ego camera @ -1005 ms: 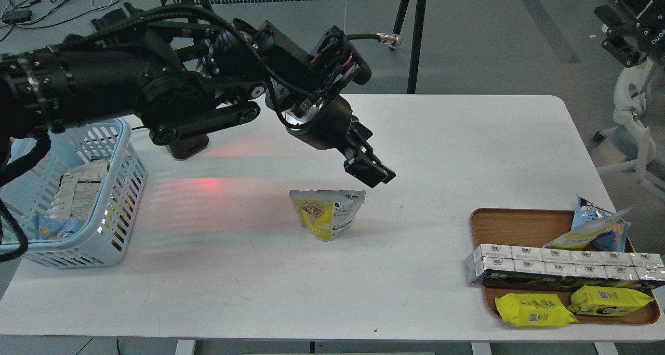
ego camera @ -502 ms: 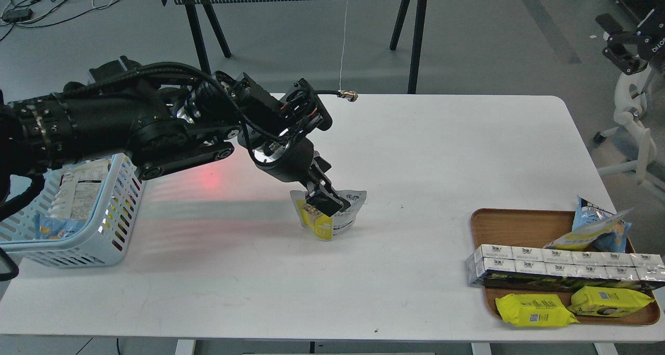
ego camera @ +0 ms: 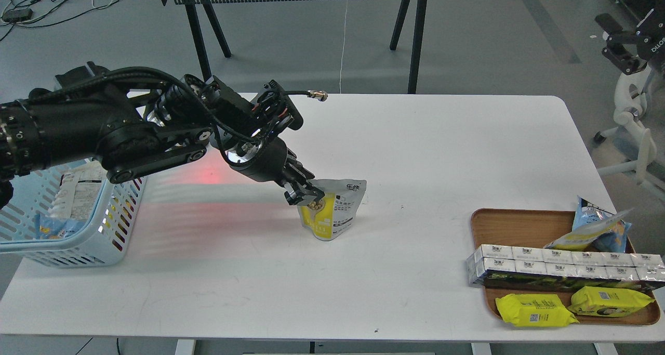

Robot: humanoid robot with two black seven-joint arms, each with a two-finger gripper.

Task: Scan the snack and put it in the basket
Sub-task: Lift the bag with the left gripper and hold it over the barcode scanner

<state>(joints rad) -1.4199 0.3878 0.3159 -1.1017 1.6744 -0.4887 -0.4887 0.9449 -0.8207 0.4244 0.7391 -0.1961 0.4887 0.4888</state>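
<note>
While the left gripper pinches the bean snack pouch (top-left corner), the blue basket waits far left for it.

Left arm reaching rightward from left edge, wrist angled down, left pincer fingers closed together

Matt white counter, slotted glossy plastic basket, shiny foil-like snack, smooth brown wooden tray, black matt left hand.
</note>
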